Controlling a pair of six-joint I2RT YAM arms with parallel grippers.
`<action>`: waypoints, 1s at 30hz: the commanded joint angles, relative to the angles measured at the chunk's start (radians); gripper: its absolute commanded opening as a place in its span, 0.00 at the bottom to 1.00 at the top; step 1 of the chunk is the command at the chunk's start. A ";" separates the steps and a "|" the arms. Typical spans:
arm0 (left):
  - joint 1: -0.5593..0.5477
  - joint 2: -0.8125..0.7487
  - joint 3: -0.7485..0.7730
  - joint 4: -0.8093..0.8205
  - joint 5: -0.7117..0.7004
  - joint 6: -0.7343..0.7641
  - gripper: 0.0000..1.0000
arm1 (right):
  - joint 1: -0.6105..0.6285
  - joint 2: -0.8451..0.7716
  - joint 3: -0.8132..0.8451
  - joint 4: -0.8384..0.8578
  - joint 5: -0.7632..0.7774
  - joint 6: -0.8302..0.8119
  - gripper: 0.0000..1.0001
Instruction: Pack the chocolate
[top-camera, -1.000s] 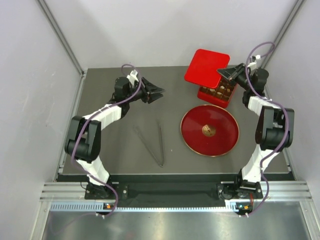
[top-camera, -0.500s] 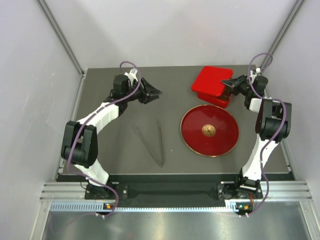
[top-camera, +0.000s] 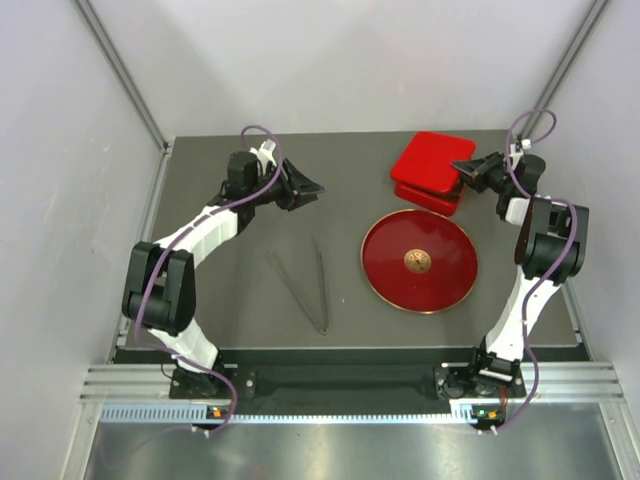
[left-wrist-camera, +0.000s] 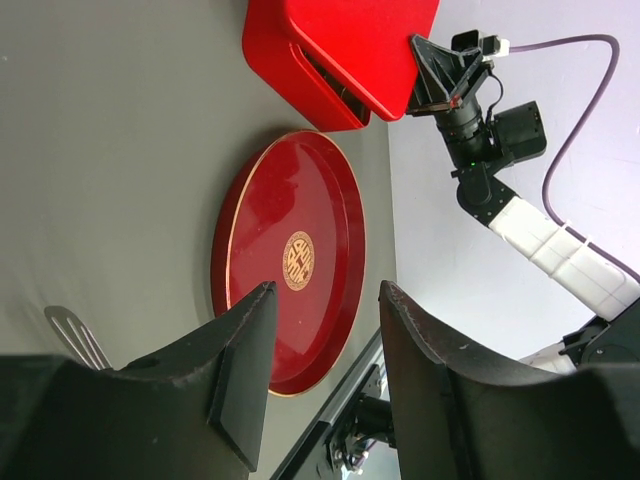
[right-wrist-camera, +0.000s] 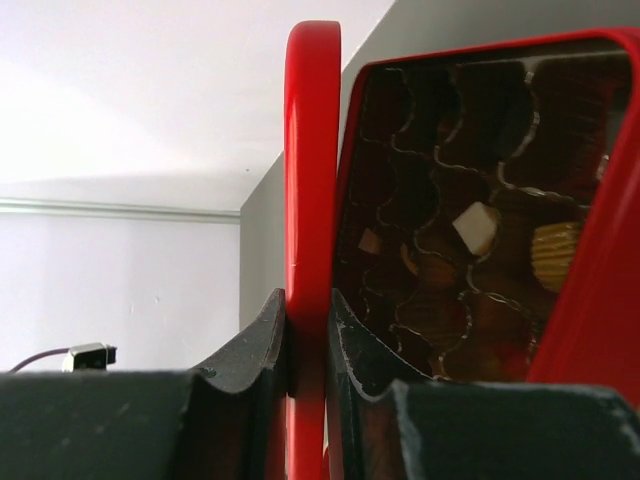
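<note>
Pale walls close in a dark grey table (top-camera: 230, 300) on three sides. Toward the far left corner, the left hand (top-camera: 314, 187) hangs above the surface with its jaws standing apart and nothing between them; from its own camera the table and plate show through the gap.

Nearer the middle, a pair of thin metal tongs (top-camera: 321, 290) lies flat. Its joined end points at the near edge and its two legs splay toward the far edge. Right of that rests a round red plate (top-camera: 440, 280) with a gold emblem (top-camera: 417, 261) at its centre.

At the far right corner stands a red box (left-wrist-camera: 285, 75), and over it a red lid (top-camera: 430, 160), tilted so that a gap shows along one side. The right hand (top-camera: 468, 170) is clenched on the lid's edge, its fingers (right-wrist-camera: 250, 350) pressed one against either face.

The chocolate (right-wrist-camera: 477, 227) is inside the box. From the right wrist camera I make out a cream cube-like piece, a yellowish one in a pleated cup and a small tan one, each in its own scalloped pocket of a dark tray (right-wrist-camera: 430, 150). The other pockets are too dim to judge.
</note>
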 joint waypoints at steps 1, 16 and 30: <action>0.003 -0.047 -0.009 0.010 -0.007 0.019 0.50 | -0.026 0.019 0.037 0.064 -0.027 -0.001 0.00; 0.003 -0.041 0.003 -0.005 -0.016 0.027 0.50 | -0.066 0.068 0.063 -0.011 -0.051 -0.042 0.00; -0.007 -0.023 0.026 -0.016 -0.025 0.030 0.49 | -0.088 0.151 0.096 0.202 -0.119 0.172 0.00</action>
